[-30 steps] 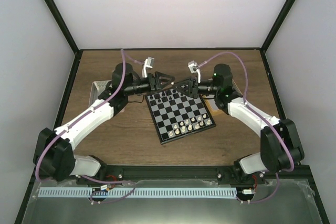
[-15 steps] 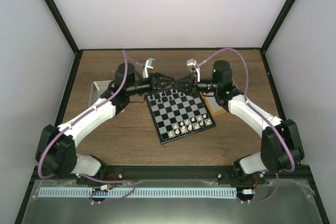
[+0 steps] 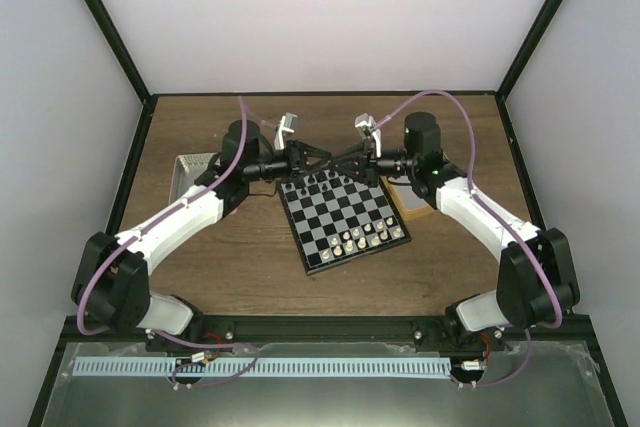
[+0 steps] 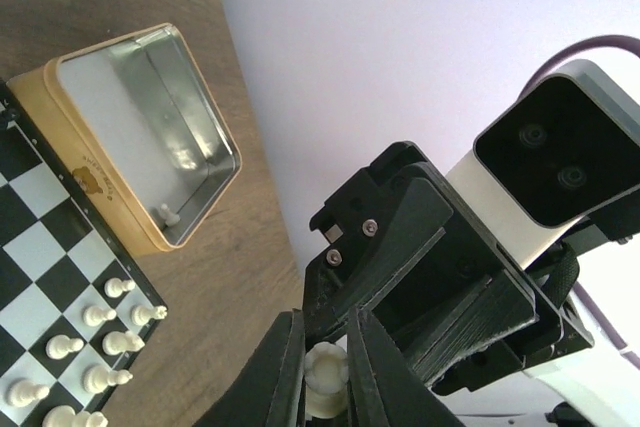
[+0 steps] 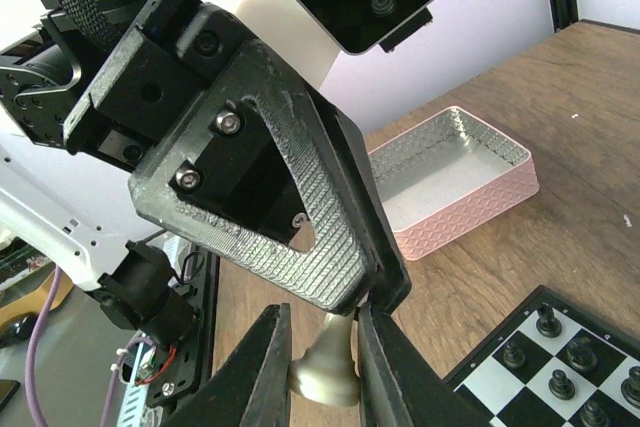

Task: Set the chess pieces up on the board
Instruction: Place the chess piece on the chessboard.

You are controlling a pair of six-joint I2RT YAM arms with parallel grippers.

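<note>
I go from my side outward: both arms reach from the near edge over the wooden table (image 3: pixel 250 282) and bend in toward each other. The board (image 3: pixel 312 259) lies mid-table, turned at an angle. The cream chess pieces (image 3: pixel 362 239) stand in roughly two rows along its near-right edge; in the left wrist view they show as a small cluster (image 4: pixel 100 342) on the checks. The tan tray (image 3: pixel 408 207) sits just beside the board's right side, partly under the right arm. In the left wrist view its rim (image 4: pixel 100 162) runs along the board's border, and a lone cream piece (image 4: pixel 168 213) stands inside it, near a corner. The pink tray (image 3: pixel 190 169) sits left of the board, partly under the left arm, apart from it; the right wrist view shows its patterned wall (image 5: pixel 470 212). The black chessmen (image 3: pixel 320 183) line the board's far edge, also seen bottom right in the right wrist view (image 5: pixel 560 357). Past them, above the middle of the far edge, the left gripper (image 3: pixel 322 156) and right gripper (image 3: pixel 342 158) meet tip to tip in the air. The left gripper's jaws are narrow, pinching the held cream piece (image 4: pixel 323 387). The right gripper's jaws are narrow too, clamped on the held cream piece (image 5: pixel 325 372); it looks like the same piece, so both grip it
</note>
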